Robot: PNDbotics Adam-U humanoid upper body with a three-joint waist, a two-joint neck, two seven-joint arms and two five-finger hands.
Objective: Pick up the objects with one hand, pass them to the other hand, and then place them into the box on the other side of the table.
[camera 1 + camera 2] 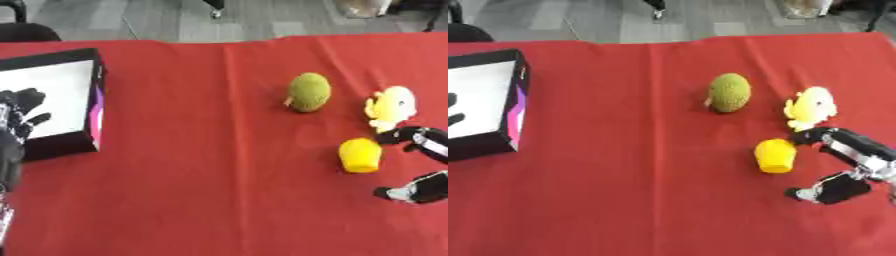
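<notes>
Lying empty, black box, white floor

An indoor test or demonstration space, likely a lab or office: a table draped in a plain red cloth stands on a grey plank-patterned floor. Beyond the table's far edge, dark chair or stand legs show, with a black chair back at the far left corner. A black box with a white inside sits by the left edge, soft toys by the right.
</notes>
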